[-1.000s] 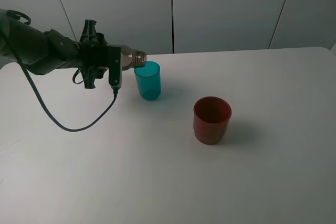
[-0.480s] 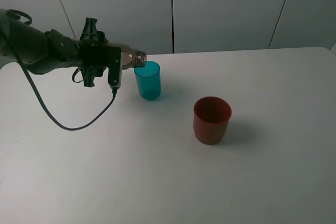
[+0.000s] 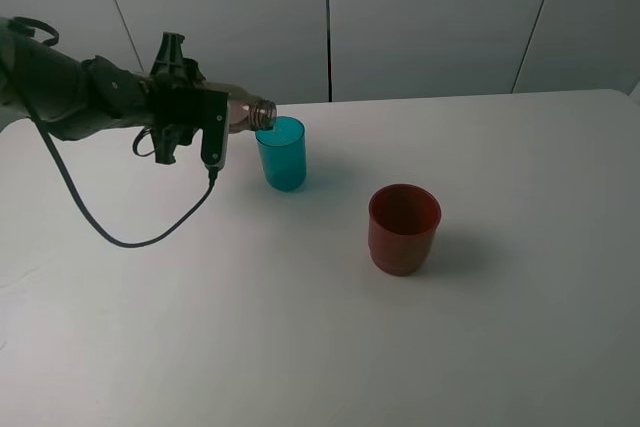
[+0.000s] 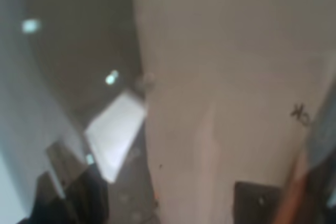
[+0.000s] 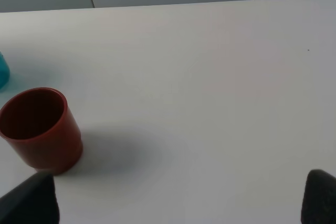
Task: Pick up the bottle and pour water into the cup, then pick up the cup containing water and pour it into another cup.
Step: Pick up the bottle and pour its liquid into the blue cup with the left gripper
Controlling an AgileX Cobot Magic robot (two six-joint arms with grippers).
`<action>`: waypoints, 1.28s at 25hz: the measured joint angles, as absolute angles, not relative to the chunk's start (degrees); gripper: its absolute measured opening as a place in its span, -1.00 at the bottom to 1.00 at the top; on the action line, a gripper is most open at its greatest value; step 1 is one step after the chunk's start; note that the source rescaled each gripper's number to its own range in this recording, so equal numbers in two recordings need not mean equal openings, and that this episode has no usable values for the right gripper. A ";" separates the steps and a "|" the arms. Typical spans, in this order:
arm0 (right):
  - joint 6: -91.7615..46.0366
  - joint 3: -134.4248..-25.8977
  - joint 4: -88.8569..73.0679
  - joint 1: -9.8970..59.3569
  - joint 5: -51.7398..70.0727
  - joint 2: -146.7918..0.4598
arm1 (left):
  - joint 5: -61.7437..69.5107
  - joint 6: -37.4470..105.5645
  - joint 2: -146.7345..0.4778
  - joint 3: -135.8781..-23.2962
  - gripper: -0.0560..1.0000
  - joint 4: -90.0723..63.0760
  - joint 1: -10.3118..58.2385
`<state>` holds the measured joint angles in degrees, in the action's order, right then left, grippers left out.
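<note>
Left pincer [image 3: 205, 129] clamped on bottle [image 3: 245, 113] — tipped near level, mouth at rim of teal cup [image 3: 283, 154], near far edge of bench [image 3: 500, 337]. Red cup [image 3: 404, 228] apart, mid-bench. Right pincer [image 5: 176, 198] — wide, empty.

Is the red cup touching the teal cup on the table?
No, the red cup stands apart from the teal cup, with bare table between them.

My high camera looked down from well back across the table [image 3: 500, 347] toward the wall panels [image 3: 430, 17]. My right wrist camera sat lower and nearer, facing the same wall; both caught the red cup [image 3: 404, 228] and the teal cup [image 3: 283, 154]. My left wrist camera, very close in, gave only blur.
</note>
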<state>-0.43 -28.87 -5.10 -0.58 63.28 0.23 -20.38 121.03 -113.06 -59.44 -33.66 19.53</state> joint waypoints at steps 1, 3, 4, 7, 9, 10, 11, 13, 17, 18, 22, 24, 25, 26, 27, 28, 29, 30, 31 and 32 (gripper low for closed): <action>-0.43 -28.87 -5.10 -0.58 63.28 0.23 | -20.38 121.03 -113.06 -59.44 -0.89 -33.51 19.52; -0.43 -28.87 -5.10 -0.58 63.28 0.23 | -20.38 121.03 -113.06 -59.44 -0.89 -33.11 19.42; -0.43 -28.87 -5.10 -0.58 63.28 0.23 | -20.38 121.03 -113.06 -59.44 -0.89 -32.58 19.45; -0.43 -28.87 -5.10 -0.58 63.28 0.23 | -20.38 121.03 -113.06 -59.44 -0.89 -31.32 19.45; -0.43 -28.87 -5.10 -0.58 63.28 0.23 | -20.38 121.03 -113.06 -59.44 -0.89 -31.06 19.45; -0.43 -28.87 -5.10 -0.58 63.28 0.23 | -20.38 121.03 -113.06 -59.44 -0.89 -30.96 19.45; -0.43 -28.87 -5.10 -0.58 63.28 0.23 | -20.38 121.03 -113.06 -59.44 -0.89 -30.83 19.45; -0.43 -28.87 -5.10 -0.58 63.28 0.23 | -20.38 121.03 -113.06 -59.44 -0.89 -30.59 19.45; -0.43 -28.87 -5.10 -0.58 63.28 0.23 | -20.38 121.03 -113.06 -59.44 -0.89 -30.38 19.45; -0.43 -28.87 -5.10 -0.58 63.28 0.23 | -20.38 121.03 -113.06 -59.44 -0.89 -30.29 19.45; -0.43 -28.87 -5.10 -0.58 63.28 0.23 | -20.38 121.03 -113.06 -59.44 -0.89 -29.49 19.08; -0.43 -28.87 -5.10 -0.58 63.28 0.23 | -20.50 121.03 -113.06 -59.44 -0.89 -29.28 19.00; -0.43 -28.87 -5.10 -0.58 63.28 0.23 | -20.50 121.03 -113.06 -59.44 -0.89 -29.02 18.94; -0.43 -28.87 -5.10 -0.58 63.28 0.23 | -20.58 121.03 -113.06 -59.44 -0.89 -28.78 18.86; -0.43 -28.87 -5.10 -0.58 63.28 0.23 | -20.62 121.03 -113.06 -59.44 -0.89 -28.52 18.86; -0.43 -28.87 -5.10 -0.58 63.28 0.23 | -20.62 121.03 -113.06 -59.44 -0.89 -28.42 18.86; -0.43 -28.87 -5.10 -0.58 63.28 0.23 | -20.71 121.03 -113.06 -59.44 -0.89 -28.08 18.86; -0.43 -28.87 -5.10 -0.58 63.28 0.23 | -20.71 121.03 -113.06 -59.44 -0.89 -27.74 18.86; -0.43 -28.87 -5.10 -0.58 63.28 0.23 | -20.71 121.03 -113.06 -59.50 -0.89 -27.42 18.86; -0.43 -28.87 -5.10 -0.58 63.28 0.23 | -20.71 121.03 -113.06 -59.50 -0.89 -26.74 18.86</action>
<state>-0.43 -28.87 -5.10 -0.58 63.28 0.23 -20.71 121.03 -113.06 -59.50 -26.74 18.86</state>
